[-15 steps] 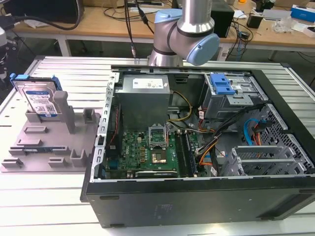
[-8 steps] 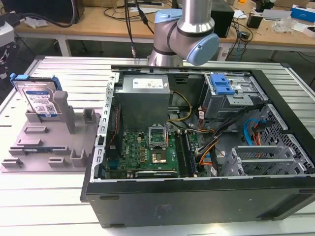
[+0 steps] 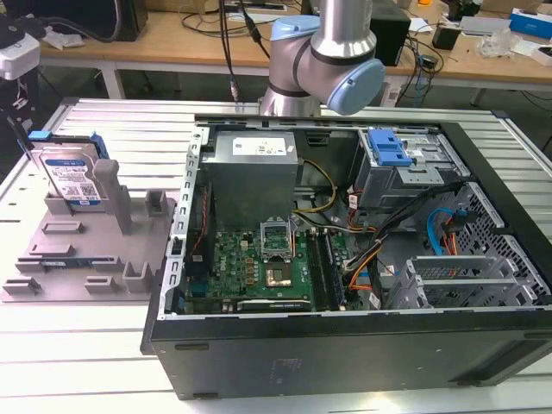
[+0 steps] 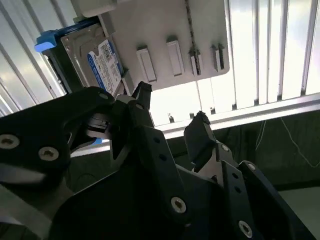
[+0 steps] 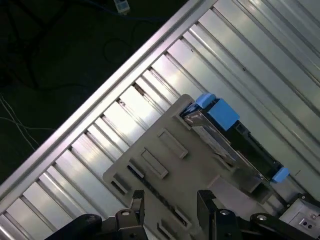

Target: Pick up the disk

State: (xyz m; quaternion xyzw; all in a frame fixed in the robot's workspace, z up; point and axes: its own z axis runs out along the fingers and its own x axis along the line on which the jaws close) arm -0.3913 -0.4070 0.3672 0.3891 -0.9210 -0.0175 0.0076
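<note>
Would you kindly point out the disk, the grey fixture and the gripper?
The disk (image 3: 73, 183): exterior view, on its label.
The grey fixture (image 3: 103, 246): exterior view, on its flat base.
The gripper (image 4: 171, 104): second wrist view, midway between its fingertips.

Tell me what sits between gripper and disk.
In the first wrist view, the flat base of the grey fixture lies between the open gripper and the disk.

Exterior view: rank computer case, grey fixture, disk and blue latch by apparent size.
Largest to smallest, as they look in the exterior view:
1. computer case
2. grey fixture
3. disk, standing in the fixture
4. blue latch
No close calls.
</note>
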